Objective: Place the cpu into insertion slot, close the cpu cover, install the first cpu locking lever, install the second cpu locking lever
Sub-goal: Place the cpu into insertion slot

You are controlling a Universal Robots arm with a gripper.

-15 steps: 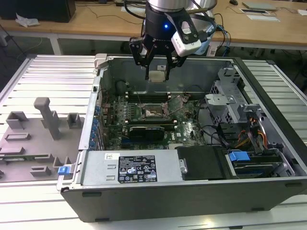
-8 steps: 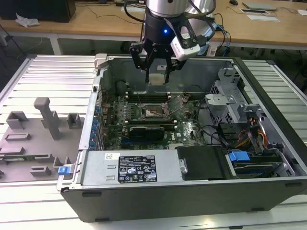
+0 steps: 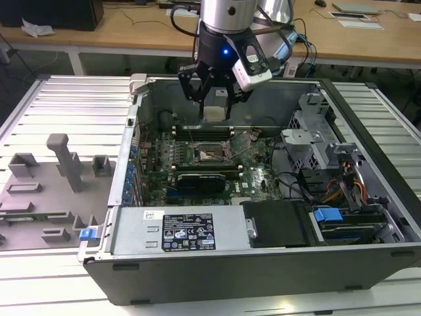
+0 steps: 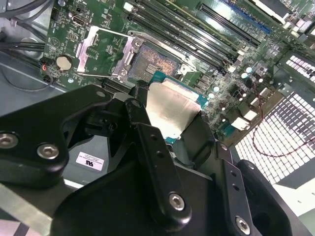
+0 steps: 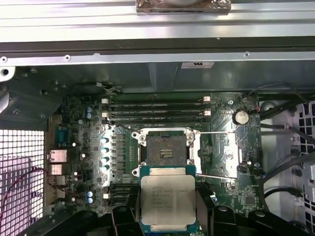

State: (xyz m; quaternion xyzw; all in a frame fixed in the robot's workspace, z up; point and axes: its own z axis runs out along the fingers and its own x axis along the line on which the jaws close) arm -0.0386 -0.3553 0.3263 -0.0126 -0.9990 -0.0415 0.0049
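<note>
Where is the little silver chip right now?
In the first wrist view the chip is gripped between the arm's fingers, hovering over the green board close to the empty square socket.

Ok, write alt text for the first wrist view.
The tool grips the cpu by its edges above the green motherboard, near the empty insertion slot. The cpu cover lies swung open beside the slot.
</note>
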